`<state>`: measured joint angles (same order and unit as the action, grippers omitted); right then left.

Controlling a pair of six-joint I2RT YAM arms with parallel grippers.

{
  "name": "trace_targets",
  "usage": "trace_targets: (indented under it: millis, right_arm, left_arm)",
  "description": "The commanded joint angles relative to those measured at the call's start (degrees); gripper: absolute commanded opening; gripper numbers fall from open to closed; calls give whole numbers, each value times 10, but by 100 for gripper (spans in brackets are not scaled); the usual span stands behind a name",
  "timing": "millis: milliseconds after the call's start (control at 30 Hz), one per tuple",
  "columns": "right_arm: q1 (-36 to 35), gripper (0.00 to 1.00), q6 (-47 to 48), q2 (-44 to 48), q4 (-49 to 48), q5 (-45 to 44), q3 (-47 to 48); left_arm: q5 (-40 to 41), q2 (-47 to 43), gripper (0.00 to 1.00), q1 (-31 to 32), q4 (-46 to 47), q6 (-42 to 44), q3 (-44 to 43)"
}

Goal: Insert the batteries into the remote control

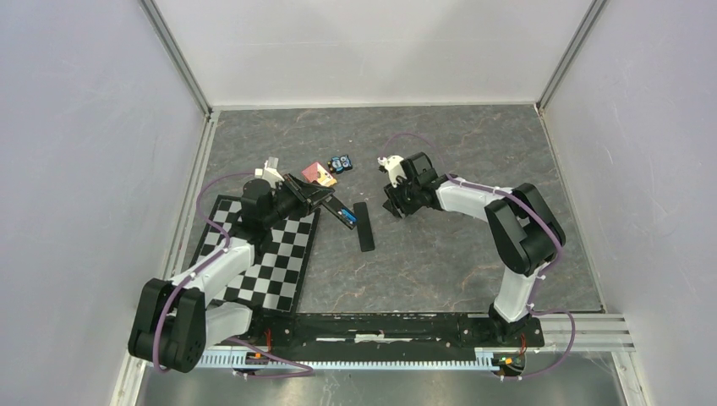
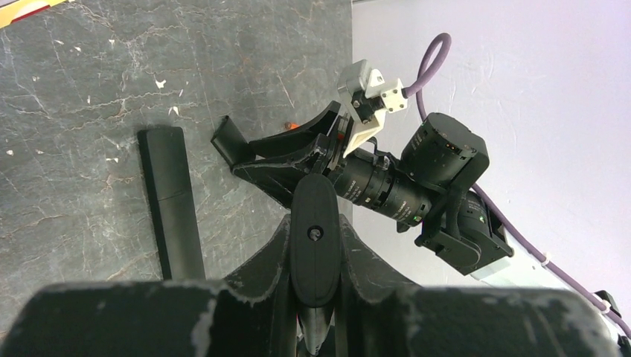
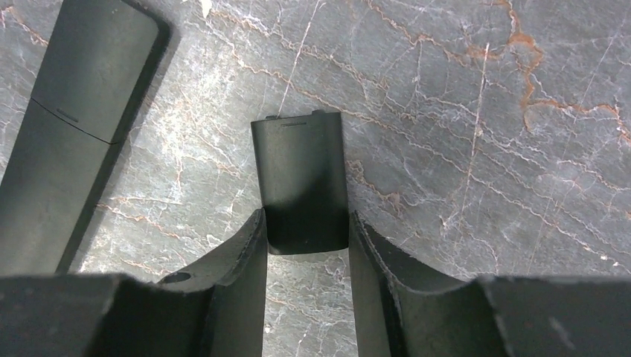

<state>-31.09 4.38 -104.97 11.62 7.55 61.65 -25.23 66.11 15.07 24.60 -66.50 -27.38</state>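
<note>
- Left gripper (image 2: pixel 315 239): jaws nearly closed, clamped on a black remote control (image 2: pixel 314 201), which juts out past the fingertips above the checkered mat (image 1: pixel 269 254) edge.
- Remote control, held: slim, matt black, round-ended. From overhead a blue spot shows at the end farthest from the left gripper. It is one or more cells already seated, but it is too small to count them.
- Patterned box: a small orange-red and pinkish one on the table just beyond the left gripper's tips, apart from the remote.
- Blue-and-black gadget (image 1: pixel 341 162): next to that box, between the two grippers, on the far side.
- Second remote (image 1: pixel 364 227): flat on the table, untouched, near the right gripper's left-hand side.
- Cover panel (image 3: pixel 298 163): short flat black plate with a ridged edge, lying on the table. Its near end sits between the right gripper's fingers.
- Right gripper (image 3: pixel 306 223): jaws about half open and straddling the cover panel, with the pads at or very near its edges. Whether it is pinched cannot be told.
- Progress, as judged: the cover is off and one or more cells are loaded. How many are in cannot be told; the cover remains to be closed.
</note>
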Motion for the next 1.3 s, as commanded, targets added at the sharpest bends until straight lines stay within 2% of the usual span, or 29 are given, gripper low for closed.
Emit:
trace_targets:
  millis: [0,233,600,700,900,1033,1100,1267]
  right_arm:
    - [-2,37,0,-21,52,14,-12]
    - [-2,33,-5,37,-11,10,-58]
    - [-2,33,-36,183,-95,67,-152]
    - [-2,33,-43,215,-124,86,-178]
    - [-4,33,-122,272,-197,137,-219]
    - [-10,37,-115,236,-142,38,-187]
    - [-11,40,-108,223,-159,38,-185]
    - [-16,57,-132,172,-190,6,-148]
  left_arm:
    - [-17,5,2,-5,42,25,-19]
    - [-22,25,2,-2,45,33,-19]
    - [-15,102,2,40,104,65,-30]
    - [6,114,2,55,115,88,-31]
    - [64,119,2,105,161,142,-24]
    - [159,84,2,110,98,169,-18]
    - [193,65,2,110,65,171,-18]
    - [250,24,2,110,8,177,-14]
